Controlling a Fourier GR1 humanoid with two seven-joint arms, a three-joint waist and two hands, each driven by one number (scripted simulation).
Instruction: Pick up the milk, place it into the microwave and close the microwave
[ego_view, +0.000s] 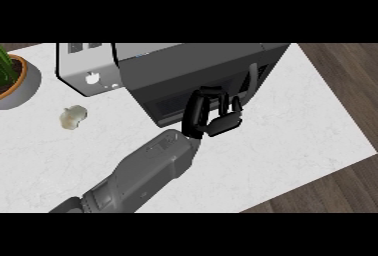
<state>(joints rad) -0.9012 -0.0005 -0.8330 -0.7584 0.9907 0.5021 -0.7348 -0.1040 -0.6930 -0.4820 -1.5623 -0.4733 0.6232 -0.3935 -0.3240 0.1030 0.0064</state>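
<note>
A single grey, boxy forearm (151, 167) shows, smooth and matte, with flat faces and softly bevelled edges. It is widest near its middle and tapers toward a narrow wrist. Near the elbow it joins a darker, rounded grey segment (74, 205) with a ribbed collar. At the wrist sits a glossy black hand (214, 117) with slender, segmented fingers and a blocky palm.

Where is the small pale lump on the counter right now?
In the head view, the pale lump lies on the white counter at the left, just right of the potted plant and left of the microwave.
</note>
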